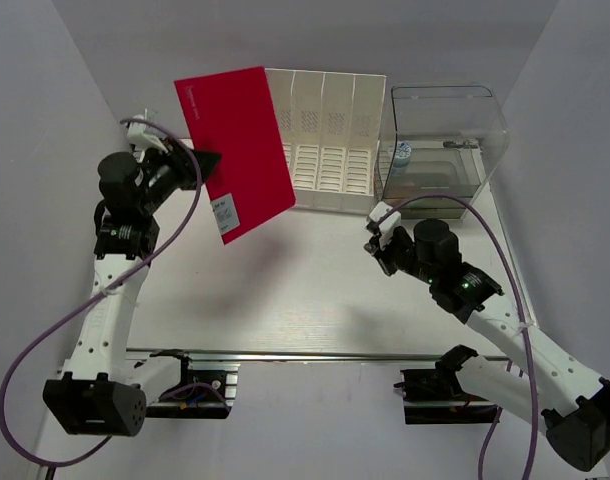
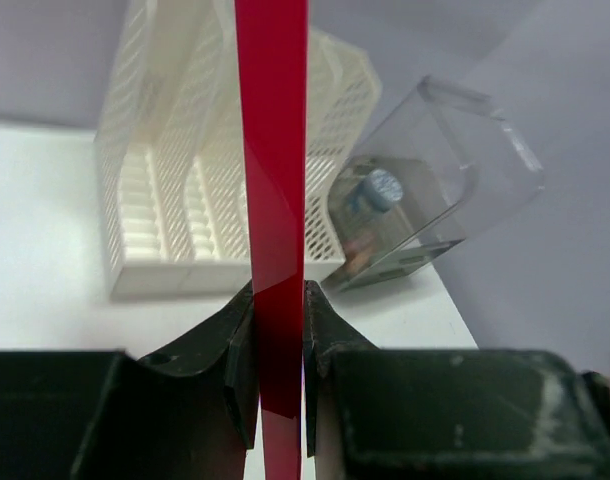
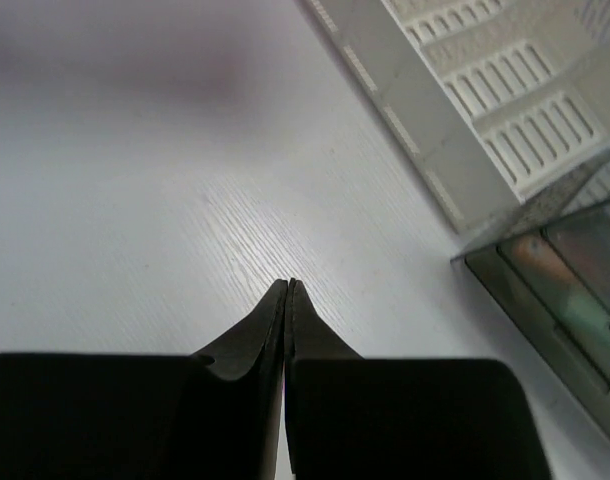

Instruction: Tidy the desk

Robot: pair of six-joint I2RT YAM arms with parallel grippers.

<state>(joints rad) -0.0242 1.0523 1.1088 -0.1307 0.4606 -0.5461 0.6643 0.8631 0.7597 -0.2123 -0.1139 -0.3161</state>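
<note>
Desk (image 1: pixel 285 290), a large flat white rectangular tabletop, fills the middle of the top view, with its silvery aluminium rail (image 1: pixel 315 353) running along the 6 o'clock edge just ahead of the arm bases.

At 12 o'clock on the desk we see a cream slotted plastic file rack (image 1: pixel 325 150) with upright dividers. Just beside it, towards 1 o'clock, stands a clear plastic box (image 1: pixel 440 140). It holds a small roll with a pale blue face (image 1: pixel 402 152) and some darker items that we cannot make out.

At about 10 o'clock the left gripper (image 1: pixel 210 165) is raised above the desk and clenched on a flat red rectangular folder (image 1: pixel 240 140). The folder hangs tilted in the air at 11 o'clock, and its far corner overlaps the rack's left end in the top view. In the left wrist view we see the folder edge-on, with both dark fingers (image 2: pixel 240 345) pressed against its faces.

At about 3 o'clock the right gripper (image 3: pixel 288 290) hovers over bare desk near the box. Its tips are pressed together, and we see nothing between them.
</note>
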